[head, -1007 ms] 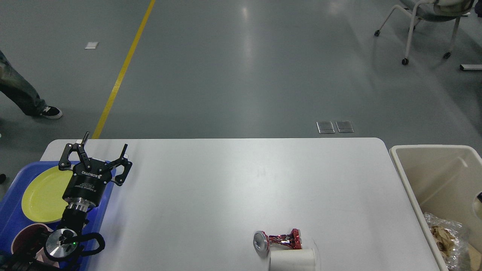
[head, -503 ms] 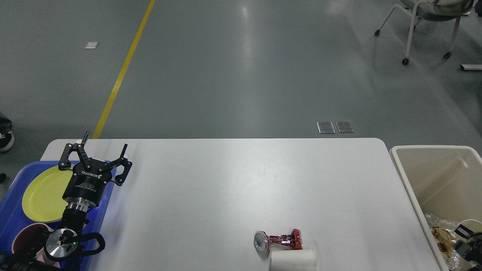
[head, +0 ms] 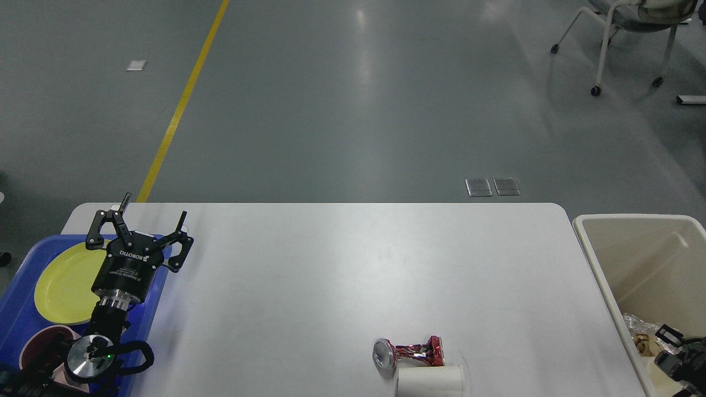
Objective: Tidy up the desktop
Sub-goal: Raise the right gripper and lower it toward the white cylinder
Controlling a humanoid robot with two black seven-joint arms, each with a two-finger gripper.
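Observation:
The desktop (head: 331,264) is a large white tabletop with rounded corners. A crushed red can (head: 411,353) lies near its front edge, touching a white paper cup (head: 430,380) that lies on its side. My left gripper (head: 155,205) is open and empty, held above the table's left end by the blue tray. My right gripper (head: 675,350) shows only as a dark part at the lower right, over the beige bin; its fingers cannot be told apart.
A blue tray (head: 22,309) at the left holds a yellow plate (head: 60,281) and a maroon bowl (head: 38,342). A beige bin (head: 634,259) at the right holds crumpled waste (head: 640,331). A wheeled chair (head: 618,33) stands far back right.
My right gripper has come down into view over the bin at the lower right. A person's shoe at the left has left the view. My left arm has not moved.

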